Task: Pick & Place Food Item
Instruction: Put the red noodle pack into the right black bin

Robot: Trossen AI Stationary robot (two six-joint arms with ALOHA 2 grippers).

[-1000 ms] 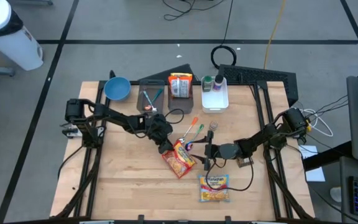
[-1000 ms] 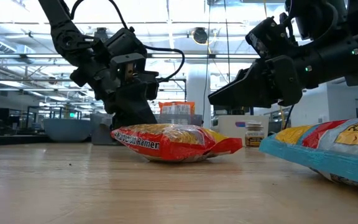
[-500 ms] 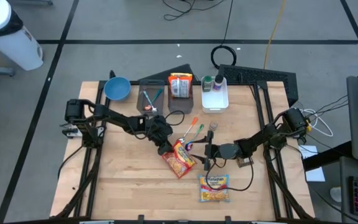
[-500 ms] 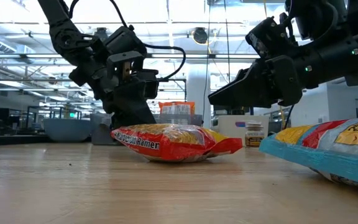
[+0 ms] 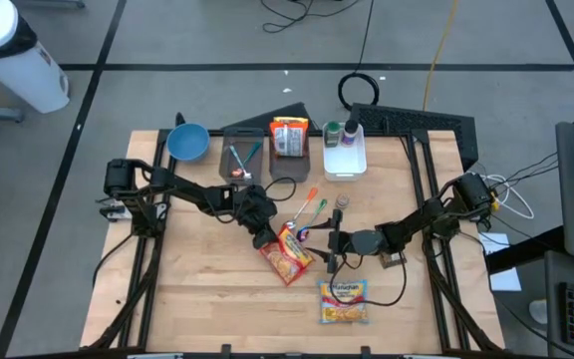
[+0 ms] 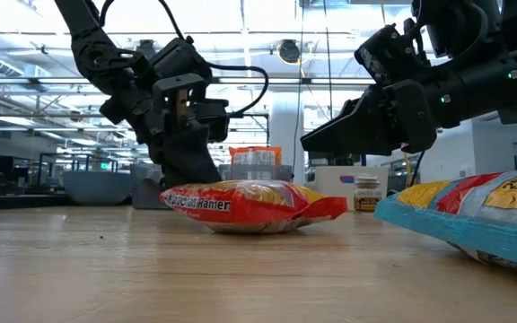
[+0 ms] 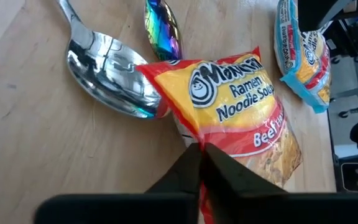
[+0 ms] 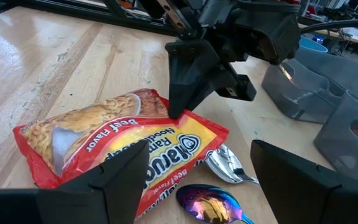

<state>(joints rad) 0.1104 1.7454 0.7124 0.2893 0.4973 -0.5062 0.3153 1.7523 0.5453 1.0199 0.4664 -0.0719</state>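
Note:
A red beef ramen packet (image 5: pixel 287 255) lies flat on the wooden table near its middle; the left wrist view shows its printed face (image 7: pixel 241 106). My left gripper (image 5: pixel 266 239) reaches down at the packet's left side and is shut on its edge. My right gripper (image 5: pixel 328 245) hovers just right of the packet, open, its fingers level and pointing at the packet (image 8: pixel 117 146) with nothing between them. A second ramen packet, blue and yellow (image 5: pixel 344 301), lies nearer the table's front edge. My left gripper pinches the red packet's long side edge (image 7: pixel 199 140) between its two fingertips. The fingers (image 8: pixel 180 93) come slanting down from the table's left. The packet stays lying on the table, its face up.
Two spoons (image 5: pixel 308 205) lie just behind the red packet, one silver (image 7: pixel 104 68), one iridescent (image 7: pixel 163 28). A small jar (image 5: pixel 341 202) stands close by. At the back edge are a blue bowl (image 5: pixel 187 142), grey bins (image 5: pixel 289 140) and a white bin (image 5: pixel 345 152).
My left gripper has shut on the red packet's edge without moving off its place. The packet has shifted only slightly where it is gripped and stays on the table.

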